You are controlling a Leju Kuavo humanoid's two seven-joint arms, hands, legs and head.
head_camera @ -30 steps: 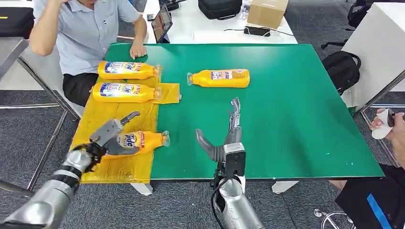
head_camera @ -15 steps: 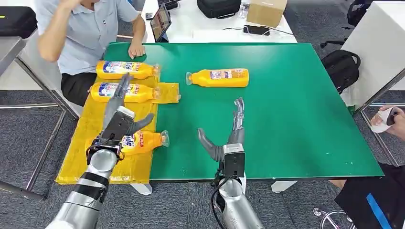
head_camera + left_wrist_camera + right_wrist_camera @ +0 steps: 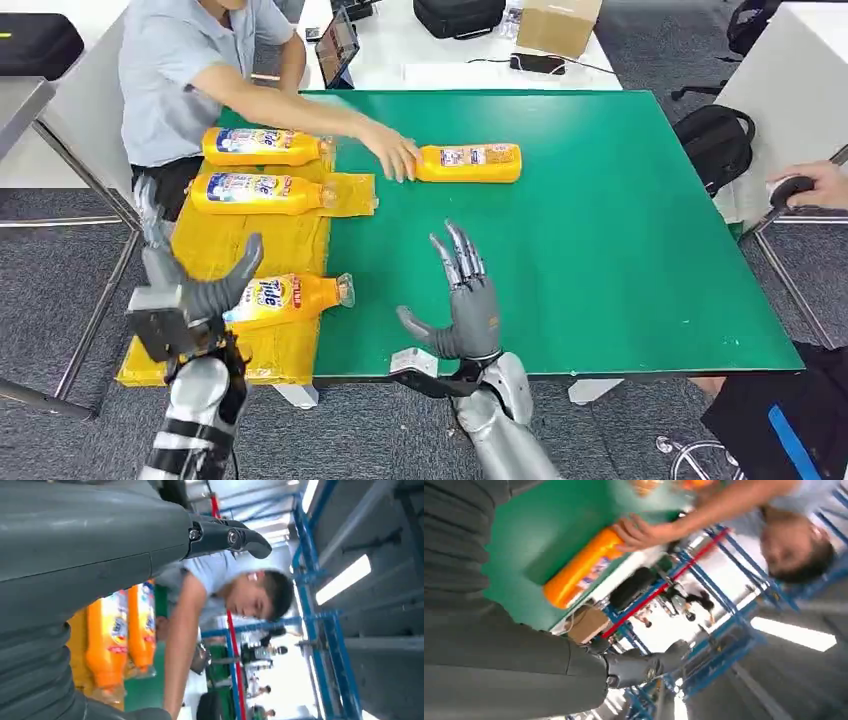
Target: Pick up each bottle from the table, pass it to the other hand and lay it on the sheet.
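Three orange bottles lie on the yellow sheet [image 3: 205,250] at the table's left: two at the far end [image 3: 262,147] [image 3: 258,193] and one near the front [image 3: 290,296]. My left hand [image 3: 182,295] is raised beside that front bottle, fingers apart, holding nothing. A fourth orange bottle [image 3: 470,163] lies on the green table [image 3: 600,250], and a person's hand [image 3: 392,158] rests on its cap end. My right hand [image 3: 462,300] stands upright over the table's front edge, fingers spread and empty. The right wrist view shows this bottle [image 3: 584,567] under the person's hand [image 3: 641,532].
The person sits at the table's far left corner, arm stretched across the sheet. Another person's hand [image 3: 810,185] is at the right edge. A black backpack [image 3: 715,140] lies on the floor to the right. A cardboard box [image 3: 558,22] and a black bag [image 3: 460,15] sit on the white table behind.
My left hand has let go of the front bottle and drawn back upward. My right hand has turned upright. The person has reached out to the bottle on the green table.
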